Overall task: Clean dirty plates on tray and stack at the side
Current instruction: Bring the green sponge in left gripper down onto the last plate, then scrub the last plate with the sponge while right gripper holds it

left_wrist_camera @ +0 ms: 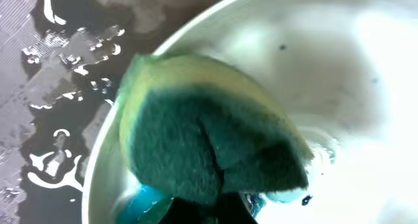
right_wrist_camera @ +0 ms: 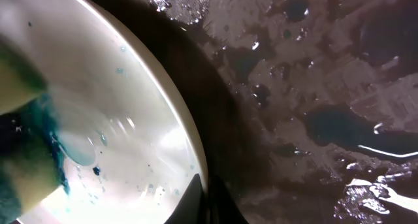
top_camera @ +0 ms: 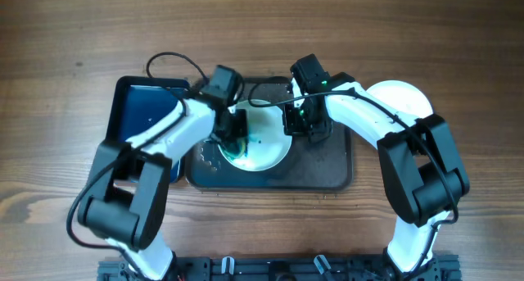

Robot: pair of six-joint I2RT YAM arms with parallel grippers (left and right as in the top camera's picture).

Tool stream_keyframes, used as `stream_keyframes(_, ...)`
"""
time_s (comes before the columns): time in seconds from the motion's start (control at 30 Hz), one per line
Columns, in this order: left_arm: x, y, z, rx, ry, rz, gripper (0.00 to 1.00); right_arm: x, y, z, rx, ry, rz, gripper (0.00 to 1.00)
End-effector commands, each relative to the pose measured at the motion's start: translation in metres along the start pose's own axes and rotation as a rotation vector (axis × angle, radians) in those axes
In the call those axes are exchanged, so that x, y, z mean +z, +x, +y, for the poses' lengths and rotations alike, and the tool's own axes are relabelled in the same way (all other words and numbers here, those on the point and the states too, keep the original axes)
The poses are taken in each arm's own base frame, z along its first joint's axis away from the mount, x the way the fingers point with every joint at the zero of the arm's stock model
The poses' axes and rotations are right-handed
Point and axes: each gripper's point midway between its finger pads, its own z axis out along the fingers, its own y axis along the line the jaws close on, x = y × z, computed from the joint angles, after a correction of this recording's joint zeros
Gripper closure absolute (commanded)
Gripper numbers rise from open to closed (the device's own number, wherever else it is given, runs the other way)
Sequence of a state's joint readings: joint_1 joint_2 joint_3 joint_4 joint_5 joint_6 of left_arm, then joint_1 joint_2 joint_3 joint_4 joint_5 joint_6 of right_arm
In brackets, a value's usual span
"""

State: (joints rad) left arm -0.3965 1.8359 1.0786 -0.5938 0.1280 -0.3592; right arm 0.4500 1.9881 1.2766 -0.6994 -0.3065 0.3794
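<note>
A white plate (top_camera: 266, 150) with teal smears lies on the dark tray (top_camera: 327, 170). My left gripper (top_camera: 233, 138) is shut on a green and yellow sponge (left_wrist_camera: 209, 142) that presses on the plate's face (left_wrist_camera: 339, 87) near its left rim. My right gripper (top_camera: 299, 121) is shut on the plate's right rim (right_wrist_camera: 189, 152), one finger on each side of the rim. The sponge also shows at the left of the right wrist view (right_wrist_camera: 26, 159). A second white plate (top_camera: 401, 101) lies on the table to the right of the tray, partly under my right arm.
A smaller glossy black-and-blue tray (top_camera: 143, 113) sits left of the dark tray. The dark tray's surface is wet with drops and foam (right_wrist_camera: 313, 87). Bare wooden table (top_camera: 65, 52) lies all around.
</note>
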Motion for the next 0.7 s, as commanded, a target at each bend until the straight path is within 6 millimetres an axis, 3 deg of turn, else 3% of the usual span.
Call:
stream_keyframes(0.0, 0.017, 0.044, -0.015, 0.131, 0.032, 0.109, 0.96, 0.009, 0.004, -0.002, -0.007, -0.001, 0.026, 0.96)
stream_keyframes(0.07, 0.014, 0.060, -0.042, 0.279, 0.173, 0.164, 0.96, 0.009, 0.004, -0.002, -0.007, -0.001, 0.025, 0.96)
stream_keyframes(0.13, 0.011, 0.069, -0.055, 0.364, 0.242, 0.187, 0.96, 0.009, 0.003, -0.002, -0.007, -0.001, 0.024, 0.96)
stream_keyframes(0.27, 0.005, 0.060, -0.062, 0.385, 0.255, 0.163, 0.96, 0.009, 0.003, -0.002, -0.008, -0.002, 0.024, 0.96)
stream_keyframes(0.37, -0.003, 0.033, -0.064, 0.363, 0.243, 0.094, 0.96, 0.009, 0.003, -0.002, -0.008, -0.002, 0.023, 0.96)
stream_keyframes(0.57, -0.005, -0.043, 0.007, -0.074, -0.078, -0.183, 0.96, 0.009, 0.003, -0.002, -0.009, -0.002, 0.022, 0.96)
stream_keyframes(0.67, -0.008, -0.043, 0.031, -0.221, -0.173, -0.206, 0.96, 0.009, 0.003, -0.002, -0.008, -0.001, 0.024, 0.96)
